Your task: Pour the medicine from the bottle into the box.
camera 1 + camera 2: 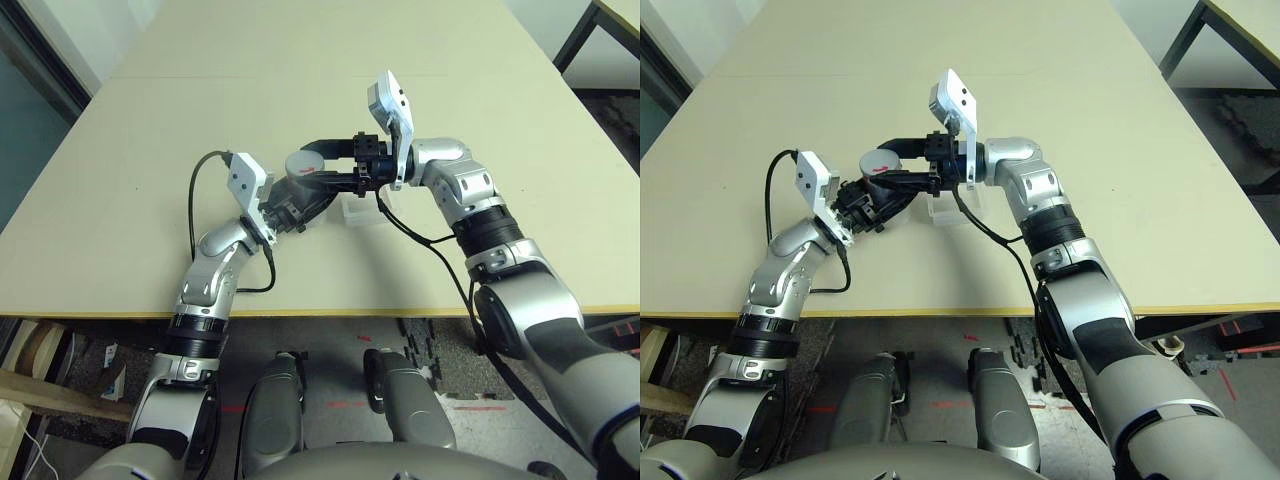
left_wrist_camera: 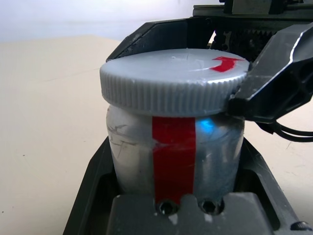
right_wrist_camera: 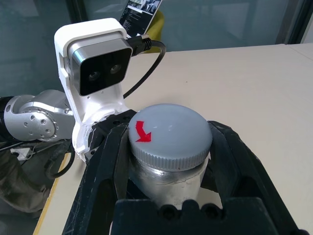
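A silvery-grey bottle (image 2: 173, 147) with a red stripe is held upright above the table, with my left gripper (image 1: 298, 200) shut on its body. A ridged grey cap (image 3: 168, 129) with a red arrow sits on top of it. My right gripper (image 1: 314, 165) reaches in from the right and is shut on this cap, one black finger (image 2: 274, 78) pressing each side. The box (image 1: 360, 212), a small clear plastic tray, lies on the table just right of the bottle, under my right wrist and partly hidden by it.
The beige table (image 1: 300, 80) stretches far behind and to both sides of the grippers. Its front edge (image 1: 330, 312) runs close below my forearms. A black cable (image 1: 420, 235) hangs from the right wrist over the table.
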### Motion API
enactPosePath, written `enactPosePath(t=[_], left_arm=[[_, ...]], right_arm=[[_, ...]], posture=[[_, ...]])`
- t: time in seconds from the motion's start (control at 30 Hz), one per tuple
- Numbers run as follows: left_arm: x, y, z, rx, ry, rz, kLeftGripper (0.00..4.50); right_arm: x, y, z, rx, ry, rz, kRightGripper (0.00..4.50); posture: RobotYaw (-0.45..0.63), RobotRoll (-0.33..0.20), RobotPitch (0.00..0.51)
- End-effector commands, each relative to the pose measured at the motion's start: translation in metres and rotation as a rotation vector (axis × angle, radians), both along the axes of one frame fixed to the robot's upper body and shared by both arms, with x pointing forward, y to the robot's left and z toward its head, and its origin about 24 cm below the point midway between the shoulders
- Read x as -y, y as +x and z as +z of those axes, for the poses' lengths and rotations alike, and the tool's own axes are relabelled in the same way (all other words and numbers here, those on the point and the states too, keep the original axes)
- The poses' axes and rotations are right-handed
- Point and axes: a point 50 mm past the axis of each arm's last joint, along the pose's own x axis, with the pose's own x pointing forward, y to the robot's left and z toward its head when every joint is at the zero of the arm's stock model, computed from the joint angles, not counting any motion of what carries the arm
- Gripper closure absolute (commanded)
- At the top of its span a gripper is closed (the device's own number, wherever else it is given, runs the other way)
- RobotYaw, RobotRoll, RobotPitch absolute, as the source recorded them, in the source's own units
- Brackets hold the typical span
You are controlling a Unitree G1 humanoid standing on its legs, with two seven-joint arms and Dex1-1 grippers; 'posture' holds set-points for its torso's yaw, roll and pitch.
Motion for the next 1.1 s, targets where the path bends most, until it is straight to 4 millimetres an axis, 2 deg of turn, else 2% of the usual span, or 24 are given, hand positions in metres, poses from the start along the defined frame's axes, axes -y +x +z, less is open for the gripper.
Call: enactPosePath(t=[0.03,0.33,0.57,0.77,0.93,0.97,1.1], left_arm=[[0.005,-0.003,0.001,-0.009,0.016,-0.051,1.87],[0.005,0.004,0.015,-0.058,0.007,-0.176,1.87],[0.008,0.013,0.026,-0.091,0.019,-0.308,1.87],[0.010,0.016,0.029,-0.087,0.024,-0.334,1.87],[0.011,0.016,0.028,-0.084,0.026,-0.338,1.87],[0.011,0.016,0.028,-0.083,0.026,-0.337,1.87],[0.012,0.016,0.027,-0.077,0.027,-0.327,1.87]], right_arm=[[0.001,0.000,0.004,0.029,-0.014,0.025,1.92],[0.005,-0.003,0.013,0.035,0.018,0.159,1.92],[0.005,-0.006,0.027,0.026,0.141,0.257,1.92],[0.011,0.003,0.027,0.021,0.140,0.189,1.92],[0.022,0.010,0.027,0.024,0.125,0.125,0.21],[0.024,0.011,0.027,0.026,0.121,0.116,0.00],[0.030,0.013,0.027,0.034,0.108,0.095,0.00]], posture=[[-0.13,0.000,0.154],[-0.13,0.000,0.157],[-0.14,0.000,0.160],[-0.15,0.000,0.159],[-0.15,0.000,0.159],[-0.15,0.000,0.159],[-0.15,0.000,0.160]])
